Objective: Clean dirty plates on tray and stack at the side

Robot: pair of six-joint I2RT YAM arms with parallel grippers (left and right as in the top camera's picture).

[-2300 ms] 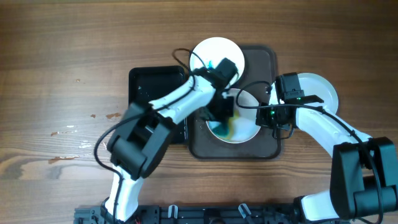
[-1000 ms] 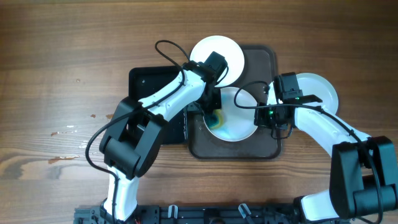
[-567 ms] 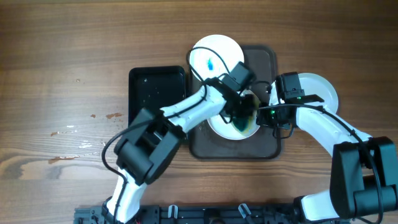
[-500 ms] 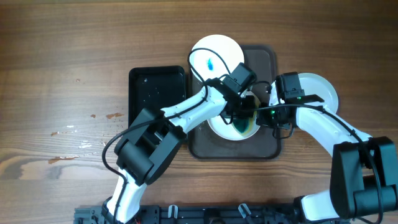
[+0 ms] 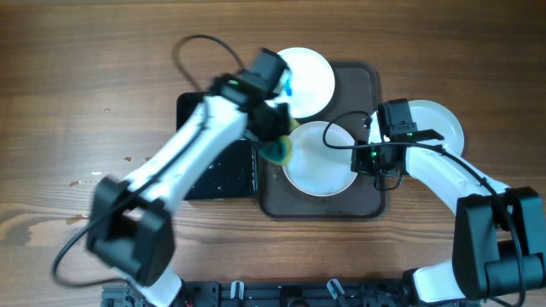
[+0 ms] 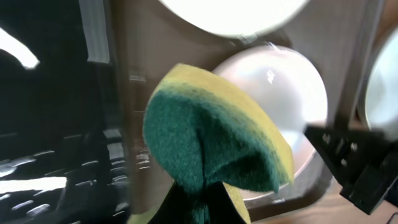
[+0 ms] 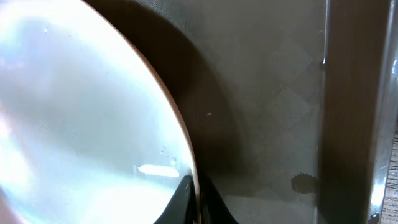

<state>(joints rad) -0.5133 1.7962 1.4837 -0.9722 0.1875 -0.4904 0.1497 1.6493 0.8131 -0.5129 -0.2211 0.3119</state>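
Observation:
A plain white plate (image 5: 322, 162) lies in the middle of the dark brown tray (image 5: 367, 85). My right gripper (image 5: 363, 159) is shut on its right rim, and the pinch shows in the right wrist view (image 7: 196, 199). A second plate (image 5: 309, 77) with a blue smear leans on the tray's far left corner. A third white plate (image 5: 439, 119) lies on the table to the right of the tray. My left gripper (image 5: 271, 132) is shut on a green-yellow sponge (image 5: 277, 152) and holds it over the tray's left edge. The sponge (image 6: 211, 149) shows in the middle of the left wrist view.
A glossy black tray (image 5: 205, 170) lies left of the brown tray, under my left arm. Wooden table (image 5: 85, 85) lies all around. My right arm reaches in over the third plate.
My left gripper has swept the sponge off the middle plate to the left, to the tray's left edge. The right gripper has held still.

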